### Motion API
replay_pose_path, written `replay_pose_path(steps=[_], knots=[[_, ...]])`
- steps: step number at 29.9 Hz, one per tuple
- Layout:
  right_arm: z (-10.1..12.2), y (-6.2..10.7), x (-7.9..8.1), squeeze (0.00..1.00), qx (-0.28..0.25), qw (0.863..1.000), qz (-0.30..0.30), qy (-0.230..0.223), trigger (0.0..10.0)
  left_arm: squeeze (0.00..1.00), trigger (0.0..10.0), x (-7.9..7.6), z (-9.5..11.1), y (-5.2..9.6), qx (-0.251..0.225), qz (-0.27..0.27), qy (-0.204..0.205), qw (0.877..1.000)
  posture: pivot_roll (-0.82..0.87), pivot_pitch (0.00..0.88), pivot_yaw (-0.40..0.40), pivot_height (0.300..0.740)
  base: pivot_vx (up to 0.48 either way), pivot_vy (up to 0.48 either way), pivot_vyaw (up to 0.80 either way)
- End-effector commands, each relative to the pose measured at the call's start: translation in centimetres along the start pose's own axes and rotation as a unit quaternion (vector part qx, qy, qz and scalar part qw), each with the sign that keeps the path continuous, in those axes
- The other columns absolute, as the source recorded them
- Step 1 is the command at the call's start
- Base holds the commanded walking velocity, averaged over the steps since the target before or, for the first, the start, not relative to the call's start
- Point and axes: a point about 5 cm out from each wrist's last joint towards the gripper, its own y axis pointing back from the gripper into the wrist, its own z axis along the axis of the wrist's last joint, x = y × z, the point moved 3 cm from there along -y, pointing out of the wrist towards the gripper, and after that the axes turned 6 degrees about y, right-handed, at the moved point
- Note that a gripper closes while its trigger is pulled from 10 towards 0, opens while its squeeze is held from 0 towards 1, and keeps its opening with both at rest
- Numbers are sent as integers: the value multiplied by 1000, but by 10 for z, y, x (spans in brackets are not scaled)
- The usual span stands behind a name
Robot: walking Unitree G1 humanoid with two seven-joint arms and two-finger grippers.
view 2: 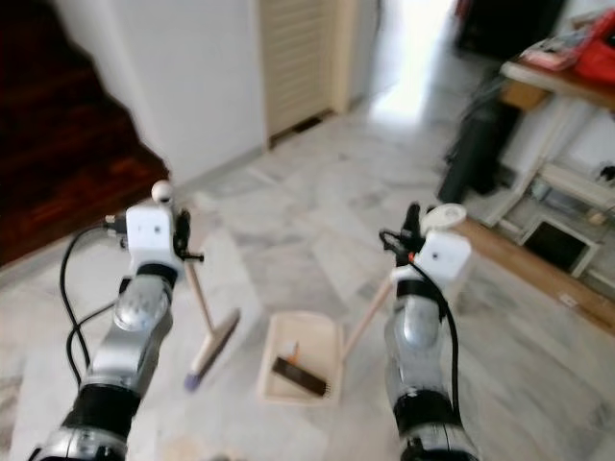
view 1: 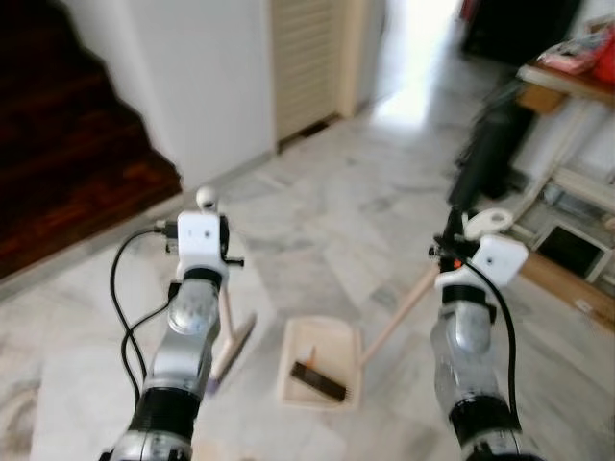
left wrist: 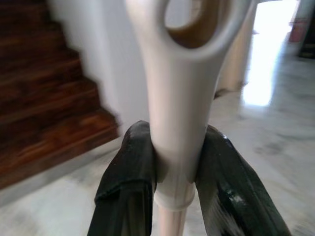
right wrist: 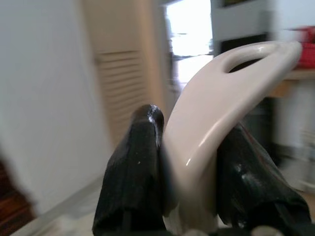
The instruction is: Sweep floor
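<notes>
The left end effector (left wrist: 174,187) clamped the broom (view 2: 213,341) handle; the right end effector (right wrist: 189,182) gripped the dustpan (view 2: 300,370), resting at six o'clock. Short strokes toward its lip would serve best.

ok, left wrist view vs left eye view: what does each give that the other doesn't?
Left wrist view alone: close contact, the left gripper shut on the broom handle just below its hanging loop. Left eye view alone: the broom head on the marble floor, the dustpan with a small dark brush in it, and the right gripper holding its long handle. Both: the dark wooden stairs.
</notes>
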Motion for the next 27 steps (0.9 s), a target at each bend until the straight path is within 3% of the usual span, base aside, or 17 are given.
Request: replay_pose_path(steps=[1,14,18,20,22,27], knots=[[7,-4,-6,0,-14,1000,-10,-3,10000,0,10000,-5,13,-3,-29,-5,-3,1000,57,46,-31,740,0,0,575],[3,-5,-8,0,1,1000,-10,-10,10000,0,10000,-4,12,-4,-29,3,0,1000,47,59,-32,740,0,0,0],[0,-6,-6,0,14,1000,-10,-20,10000,0,10000,3,10,-4,-33,7,-9,999,48,58,-31,740,0,0,0],[-2,-6,-6,0,20,1000,-6,-4,10000,0,10000,13,0,-3,-24,9,-31,999,39,54,-30,740,0,0,0],[-2,-6,-6,0,21,1000,-6,-2,10000,0,10000,13,-1,-3,-23,9,-33,999,39,54,-30,740,0,0,0],[-6,-3,-16,0,25,1000,-13,4,10000,0,10000,22,-1,-4,-27,22,-35,999,44,53,-32,740,0,0,0]])
